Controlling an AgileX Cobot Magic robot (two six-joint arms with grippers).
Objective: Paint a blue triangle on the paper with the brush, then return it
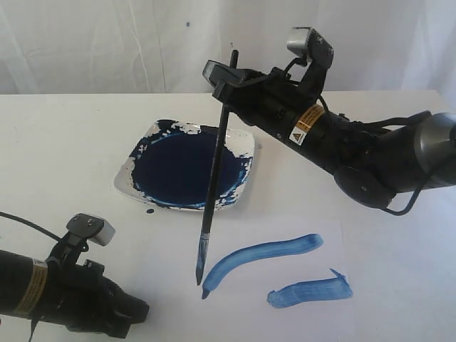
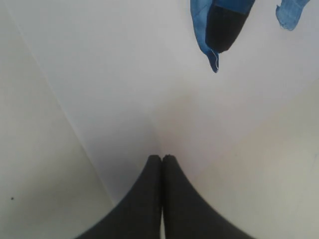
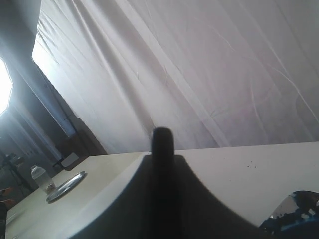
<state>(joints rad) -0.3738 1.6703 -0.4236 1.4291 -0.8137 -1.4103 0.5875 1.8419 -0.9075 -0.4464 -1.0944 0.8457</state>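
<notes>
My right gripper is shut on the upper handle of the brush, which hangs almost upright with its blue-stained tip just above the paper, near the left end of a long blue stroke. A second, shorter blue stroke lies to its right. No closed triangle shows. In the right wrist view the black handle end stands up between the fingers. My left gripper is shut and empty, resting low at the front left over the paper's edge.
A white square dish of dark blue paint sits behind the paper, left of centre. The left arm lies along the front left. A white cloth backdrop hangs behind the table. A metal dish shows far off.
</notes>
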